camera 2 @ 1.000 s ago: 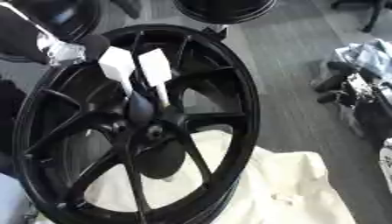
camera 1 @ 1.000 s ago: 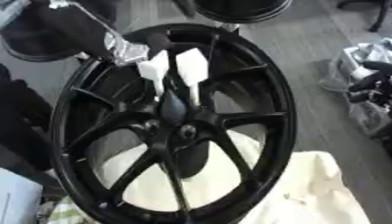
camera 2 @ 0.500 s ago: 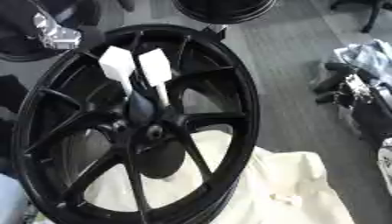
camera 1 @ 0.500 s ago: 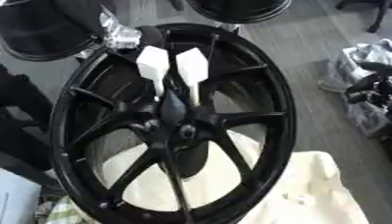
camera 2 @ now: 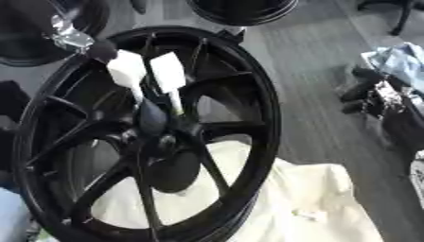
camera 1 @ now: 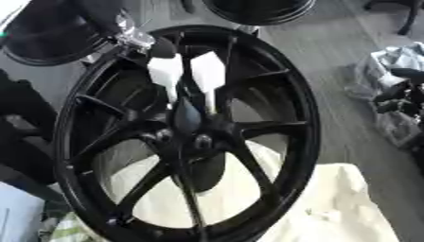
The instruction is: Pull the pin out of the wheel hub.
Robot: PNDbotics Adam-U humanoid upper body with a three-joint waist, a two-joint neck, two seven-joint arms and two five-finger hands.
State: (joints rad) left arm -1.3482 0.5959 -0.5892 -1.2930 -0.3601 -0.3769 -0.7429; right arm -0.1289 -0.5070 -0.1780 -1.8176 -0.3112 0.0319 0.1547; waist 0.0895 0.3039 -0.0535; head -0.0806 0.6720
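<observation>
The wheel hub sits at the centre of a black spoked wheel lying on a cream cloth spread over the grey floor. Two white-tipped prongs descend onto the hub from above. The pin itself cannot be made out. The left hand shows at the wheel's upper-left rim, black and silver; whether its fingers are released or clenched cannot be told.

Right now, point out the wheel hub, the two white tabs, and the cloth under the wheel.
wheel hub point(camera 1: 197, 137): left eye view, centre where spokes meet.
white tabs point(camera 1: 208, 73): left eye view, right tab's face.
cloth point(camera 2: 306, 198): right eye view, bare part beside rim.
</observation>
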